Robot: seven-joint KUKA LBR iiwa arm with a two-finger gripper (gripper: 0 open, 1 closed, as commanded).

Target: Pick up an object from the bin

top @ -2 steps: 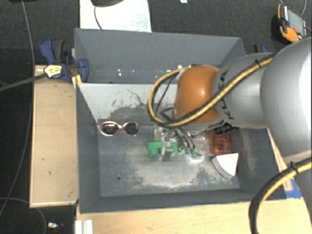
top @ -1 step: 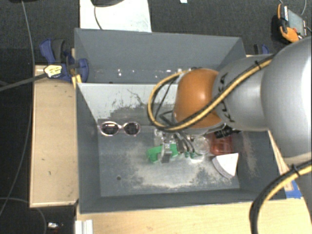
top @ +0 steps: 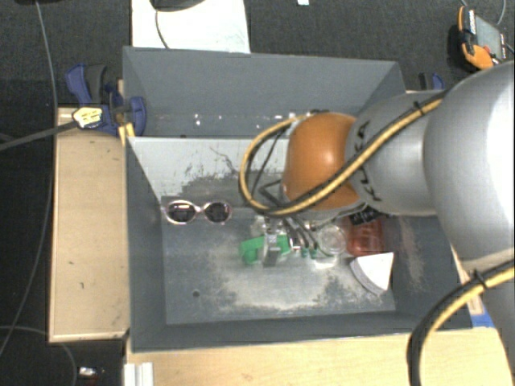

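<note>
Down low with the tool (top: 278,244) in the middle of the bin (top: 201,292), right over a small green thing (top: 251,252), a good spot for grabbing it from above, well apart from the sunglasses (top: 197,211) on the left; cannot tell if apart or together.

The bin (top: 201,300) holds sunglasses (top: 197,211), green block (top: 252,252), perhaps a paper wedge (top: 375,272).

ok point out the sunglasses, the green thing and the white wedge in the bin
sunglasses (top: 199,211): camera view, on the bridge between the lenses
green thing (top: 252,251): camera view, on its left end
white wedge (top: 375,270): camera view, middle of its face
</note>
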